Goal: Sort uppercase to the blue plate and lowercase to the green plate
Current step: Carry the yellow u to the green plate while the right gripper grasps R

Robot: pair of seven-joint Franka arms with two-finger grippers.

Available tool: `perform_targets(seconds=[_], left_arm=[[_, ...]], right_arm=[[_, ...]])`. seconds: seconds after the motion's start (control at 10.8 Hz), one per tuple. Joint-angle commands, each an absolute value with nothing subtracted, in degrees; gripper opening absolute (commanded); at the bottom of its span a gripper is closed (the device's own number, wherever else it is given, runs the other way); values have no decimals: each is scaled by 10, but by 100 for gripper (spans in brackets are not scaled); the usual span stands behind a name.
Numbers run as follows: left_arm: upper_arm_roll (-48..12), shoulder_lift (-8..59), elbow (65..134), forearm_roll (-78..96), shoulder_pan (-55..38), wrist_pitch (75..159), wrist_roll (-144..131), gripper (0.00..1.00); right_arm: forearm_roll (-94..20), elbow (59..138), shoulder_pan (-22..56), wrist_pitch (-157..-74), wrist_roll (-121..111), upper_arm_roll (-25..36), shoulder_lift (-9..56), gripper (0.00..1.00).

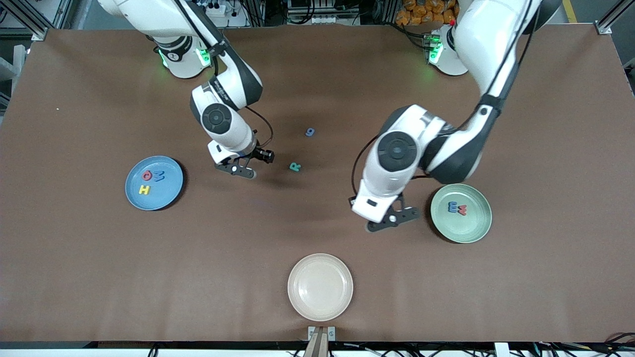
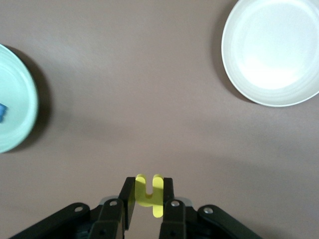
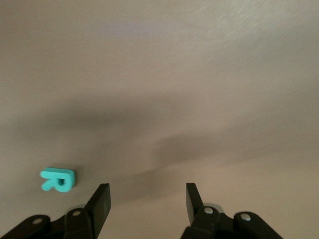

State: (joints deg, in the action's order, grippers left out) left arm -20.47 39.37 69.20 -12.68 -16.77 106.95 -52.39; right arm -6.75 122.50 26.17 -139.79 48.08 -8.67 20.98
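Front view: left end effector point(image 1: 392, 218) hangs over brown counter point(image 1: 99, 248) beside round mint-green plate point(image 1: 461, 213). Left wrist view: it pinches small yellow foam lowercase h point(image 2: 149, 194), probably next lowered onto that plate. Right wrist view: right end effector point(image 3: 147, 199), half open and empty, hangs near teal foam R point(image 3: 58, 179)

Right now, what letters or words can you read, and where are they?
"Q", "W", "H": foam letters on the blue plate.
"R": bare table.
"g": bare table.
Red and blue "m": green plate.
Yellow letter in the left tool: partly hidden.
Right arm's printing: too small.
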Motion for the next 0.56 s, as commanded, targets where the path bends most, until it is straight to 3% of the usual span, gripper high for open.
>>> perform_targets(seconds=[0.0,0.19,0.46], left_arm=[[-212,357,713,-105,-129,1038,-464,0],[-212,349,718,-84,-94,1037,-396,0],[-173,309,783,-83,-64,1027,-256,0]], right_arm=[[-77,1185,279,-1410,529,-87,243,69],[-76,1161,302,-1447,586,-87,271,69],[-68,1107,330,-1446,642,-86,308,69]])
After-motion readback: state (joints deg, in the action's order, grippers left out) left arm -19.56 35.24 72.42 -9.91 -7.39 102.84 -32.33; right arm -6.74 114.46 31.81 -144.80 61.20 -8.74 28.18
